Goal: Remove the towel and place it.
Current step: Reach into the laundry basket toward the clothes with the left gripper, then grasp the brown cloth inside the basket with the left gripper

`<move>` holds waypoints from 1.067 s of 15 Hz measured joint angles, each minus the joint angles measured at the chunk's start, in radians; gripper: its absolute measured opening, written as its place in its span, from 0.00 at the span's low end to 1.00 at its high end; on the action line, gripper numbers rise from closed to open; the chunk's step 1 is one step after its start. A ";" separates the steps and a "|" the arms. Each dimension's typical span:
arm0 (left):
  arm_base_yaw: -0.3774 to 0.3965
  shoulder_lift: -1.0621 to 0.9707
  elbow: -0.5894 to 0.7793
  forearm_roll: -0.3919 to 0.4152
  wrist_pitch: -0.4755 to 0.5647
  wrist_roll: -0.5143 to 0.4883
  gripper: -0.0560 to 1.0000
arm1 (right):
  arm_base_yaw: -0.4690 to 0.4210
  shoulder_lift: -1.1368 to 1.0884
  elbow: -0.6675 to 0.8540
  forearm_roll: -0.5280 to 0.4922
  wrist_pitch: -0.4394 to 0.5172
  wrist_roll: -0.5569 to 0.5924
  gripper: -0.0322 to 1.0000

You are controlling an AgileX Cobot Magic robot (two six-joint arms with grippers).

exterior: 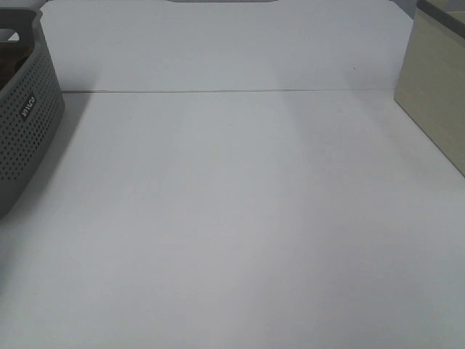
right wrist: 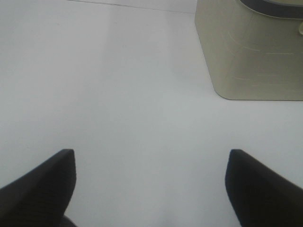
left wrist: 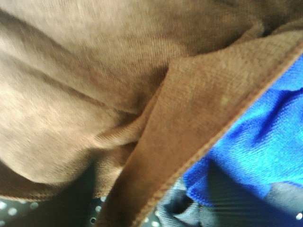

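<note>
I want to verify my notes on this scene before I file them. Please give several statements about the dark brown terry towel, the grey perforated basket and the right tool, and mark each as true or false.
1. The right tool is open above the white table, with nothing between its fingers. True.
2. A blue cloth lies right beside the dark brown terry towel. True.
3. The towel lies spread flat on the table. False: it is bunched inside the grey perforated plastic basket.
4. The basket stands at the right edge of the high view. False: it is at the left edge; a beige box is at the right.
</note>
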 joint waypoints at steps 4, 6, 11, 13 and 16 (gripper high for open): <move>0.001 0.000 -0.001 0.028 -0.010 -0.066 0.14 | 0.000 0.000 0.000 0.000 0.000 0.000 0.83; 0.001 0.000 -0.001 0.028 -0.013 -0.068 0.13 | 0.000 0.000 0.000 0.000 0.000 0.000 0.83; -0.019 -0.058 -0.021 -0.004 -0.007 -0.108 0.05 | 0.000 0.000 0.000 0.000 0.000 0.000 0.83; -0.065 -0.120 -0.044 -0.016 -0.009 -0.111 0.05 | 0.000 0.000 0.000 0.000 0.000 0.000 0.83; -0.126 -0.194 -0.048 -0.023 -0.012 -0.120 0.05 | 0.000 0.000 0.000 0.000 0.000 0.000 0.83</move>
